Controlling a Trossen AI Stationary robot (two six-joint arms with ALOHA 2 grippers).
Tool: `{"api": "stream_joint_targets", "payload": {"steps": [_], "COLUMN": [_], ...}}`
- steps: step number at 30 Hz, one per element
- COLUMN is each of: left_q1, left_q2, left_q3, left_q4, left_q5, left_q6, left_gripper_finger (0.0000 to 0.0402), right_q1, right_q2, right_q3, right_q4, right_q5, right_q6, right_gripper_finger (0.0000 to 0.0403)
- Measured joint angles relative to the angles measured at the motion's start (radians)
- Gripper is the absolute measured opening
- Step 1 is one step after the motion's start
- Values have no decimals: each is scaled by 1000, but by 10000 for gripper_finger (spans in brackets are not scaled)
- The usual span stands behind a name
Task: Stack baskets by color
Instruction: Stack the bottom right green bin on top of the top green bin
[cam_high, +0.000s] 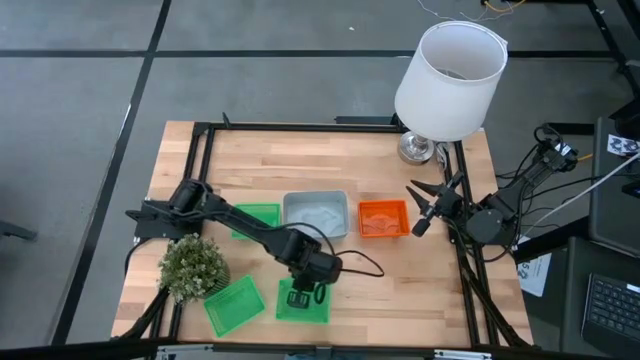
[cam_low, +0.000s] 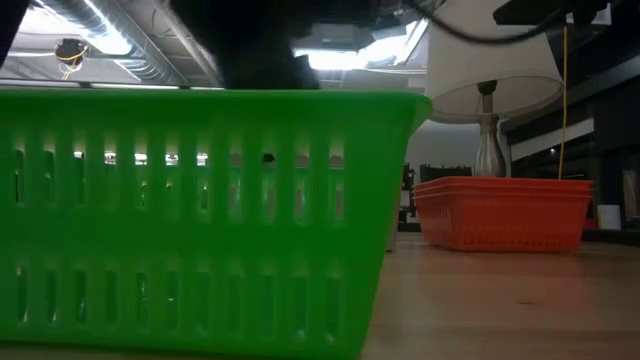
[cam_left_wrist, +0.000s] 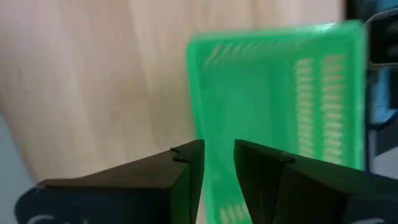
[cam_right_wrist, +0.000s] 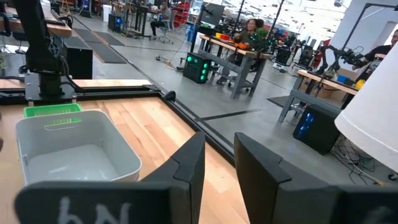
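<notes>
A green basket (cam_high: 302, 302) lies flat on the wood near the table's front edge and fills the low view (cam_low: 200, 220). My left gripper (cam_high: 305, 290) hangs over it, pointing steeply down and open. One basket wall (cam_left_wrist: 198, 124) runs into the gap between the fingers (cam_left_wrist: 219, 163); I see no touch. A second green basket (cam_high: 235, 305) lies by the plant, and a third (cam_high: 255, 218) lies under my left arm. A grey-blue basket (cam_high: 316, 213) and an orange basket (cam_high: 384, 218) sit mid-table. My right gripper (cam_high: 425, 210) waits open at the right, held level.
A bushy green plant (cam_high: 192, 265) stands at the front left, close to my left arm. A white lamp (cam_high: 450, 80) stands at the far right corner. A black frame (cam_high: 200, 150) borders the table. Bare wood (cam_high: 400, 280) lies right of the front green basket.
</notes>
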Motion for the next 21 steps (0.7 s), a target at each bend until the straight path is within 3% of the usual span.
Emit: {"api": "stream_joint_targets", "payload": {"steps": [13, 17, 21], "left_q1": [56, 54, 27], "left_q2": [61, 40, 7], "left_q3": [1, 0, 1], "left_q4": [84, 84, 58], "left_q5": [172, 137, 38], "left_q6": [34, 27, 6], "left_gripper_finger": [79, 79, 79], "right_q1": [0, 0, 0], "right_q2": [0, 0, 0], "right_q3": [0, 0, 0], "right_q4": [-11, -16, -15], "right_q5": [-1, -1, -1], "right_q6": [-1, -1, -2], "right_gripper_finger": [87, 87, 87]}}
